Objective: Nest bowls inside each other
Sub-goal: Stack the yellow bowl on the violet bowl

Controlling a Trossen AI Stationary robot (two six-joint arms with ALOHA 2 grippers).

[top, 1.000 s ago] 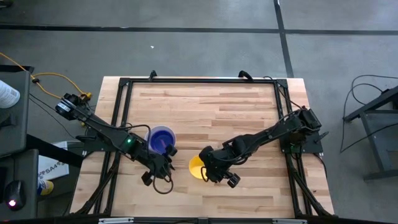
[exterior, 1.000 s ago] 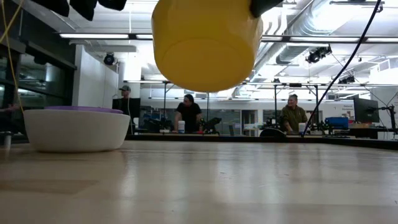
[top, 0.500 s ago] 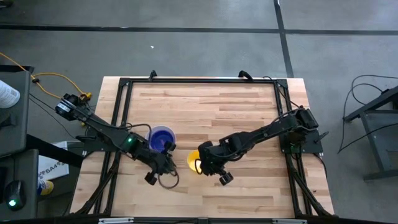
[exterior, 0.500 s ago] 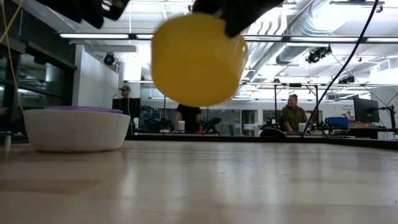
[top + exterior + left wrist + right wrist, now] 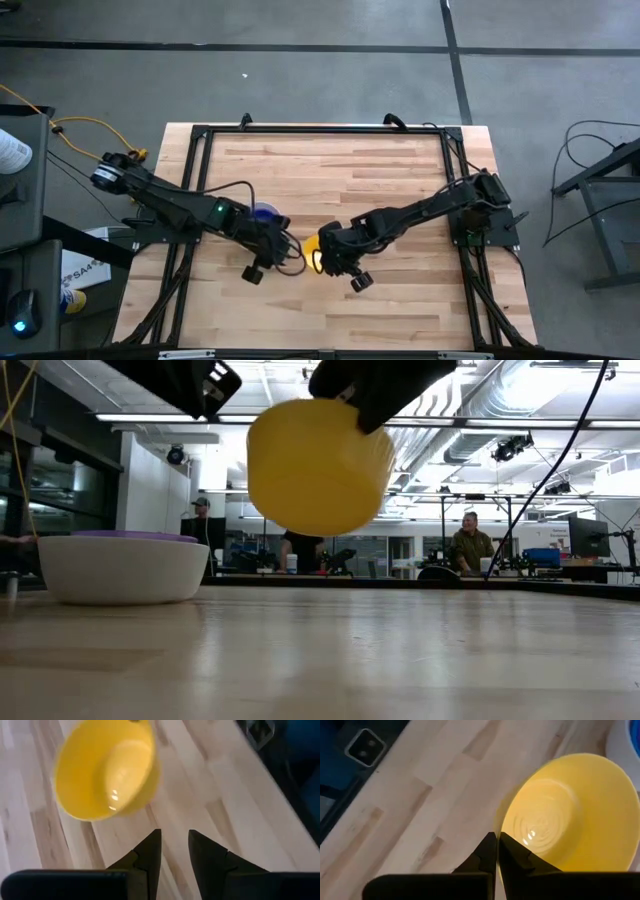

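A yellow bowl [image 5: 318, 465] hangs in the air above the table's near middle, tilted, with my right gripper [image 5: 497, 845] shut on it; it also shows in the high view [image 5: 314, 256]. My left gripper [image 5: 174, 849] stands open just left of that bowl [image 5: 105, 770], its fingers pointing at it and holding nothing. Farther left, a white bowl [image 5: 122, 570] rests on its base on the table with a purple bowl's rim [image 5: 120, 535] showing inside it. In the high view my left arm partly hides this stack [image 5: 262, 211]. My right gripper holds the yellow bowl by its rim [image 5: 501, 831], one finger inside the bowl and one outside. The fingers come slanting down from the table's right side. The bowl hangs below them, lifted clear of the table, tilted with its base [image 5: 300, 510] low.
A black frame [image 5: 320, 128] runs around the wooden table top. Bare wood lies at the far side and near the front edge. People stand at benches in the room behind [image 5: 470, 550].
My left gripper has swung toward the table's right, away from the white stack and up to the yellow bowl, rolling as it went. My right gripper has carried the yellow bowl a little toward the left and rolled, so the bowl now hangs tilted.
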